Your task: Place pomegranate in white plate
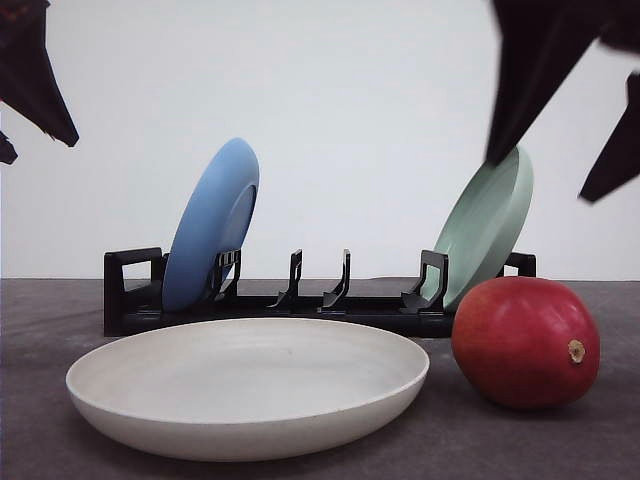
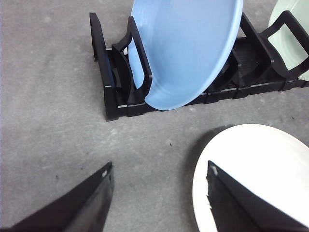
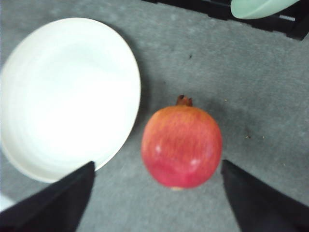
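Grey table surface (image 1: pixel 60 330), matte, under everything.

Black dish rack (image 1: pixel 135 290) at the far side, beyond both grippers. Blue plate (image 1: pixel 212 225) stands on edge in its left end slot, leaning; pale green plate (image 1: pixel 487 225) stands tilted at the right end. Middle slots bare.

White plate (image 1: pixel 250 385) lies flat on the table, nearer than the rack. In the left wrist view its rim (image 2: pixel 251 169) sits under the left gripper's one finger (the other finger hangs over bare table).

Pomegranate (image 1: pixel 526 342) rests on the table just beside the white plate's right rim, apart from it, not in it. Stem nub faces right in the front view.

Right gripper (image 3: pixel 157 198): jaws spread wide, above the pomegranate (image 3: pixel 182 146), fruit lying between the two fingers, no contact seen. Holding nothing.

Left gripper (image 2: pixel 159 198): jaws parted, nothing between them, hovering above the table.
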{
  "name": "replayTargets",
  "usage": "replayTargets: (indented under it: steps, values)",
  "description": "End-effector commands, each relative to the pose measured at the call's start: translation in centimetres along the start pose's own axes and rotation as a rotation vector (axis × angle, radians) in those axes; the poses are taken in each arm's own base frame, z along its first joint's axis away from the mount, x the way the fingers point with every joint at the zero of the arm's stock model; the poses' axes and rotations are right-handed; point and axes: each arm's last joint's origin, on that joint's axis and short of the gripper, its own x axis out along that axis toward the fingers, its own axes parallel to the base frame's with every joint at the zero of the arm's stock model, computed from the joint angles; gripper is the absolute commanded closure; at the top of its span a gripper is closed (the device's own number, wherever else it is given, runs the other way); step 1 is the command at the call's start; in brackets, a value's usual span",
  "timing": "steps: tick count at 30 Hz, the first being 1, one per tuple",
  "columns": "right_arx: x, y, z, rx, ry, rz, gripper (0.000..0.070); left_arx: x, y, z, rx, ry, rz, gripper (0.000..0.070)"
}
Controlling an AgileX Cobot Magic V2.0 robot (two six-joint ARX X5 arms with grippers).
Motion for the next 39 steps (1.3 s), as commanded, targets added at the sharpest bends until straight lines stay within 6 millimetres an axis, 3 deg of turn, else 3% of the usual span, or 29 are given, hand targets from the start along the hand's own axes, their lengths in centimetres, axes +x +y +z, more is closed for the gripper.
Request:
replayTargets:
  steps: [1,17,22,28,34,39]
  values:
    - [0.7,0.3,0.6,0.019,0.011,-0.014,0.0086,-0.2,-0.2,0.5,0.013,-0.02,-0.01,0.0346]
    - [7.8,-0.4,1.4,0.034,0.188,-0.112,0.0071,-0.2,-0.2,0.5,0.013,-0.02,-0.01,0.0347]
    - [9.1,-0.6,1.2,0.039,0.236,-0.129,0.0108,-0.2,-0.2,0.5,0.013,-0.02,-0.01,0.0346]
    - [9.3,-0.7,1.0,0.047,0.271,-0.114,0.0215,-0.2,-0.2,0.5,0.013,-0.02,-0.01,0.0347]
    - [7.7,0.0,2.4,-0.009,0.298,-0.097,0.0222,-0.2,-0.2,0.5,0.013,-0.021,-0.01,0.0347]
    - [6.9,2.1,4.2,-0.091,0.193,-0.006,0.0221,-0.2,-0.2,0.5,0.013,-0.021,-0.01,0.0347]
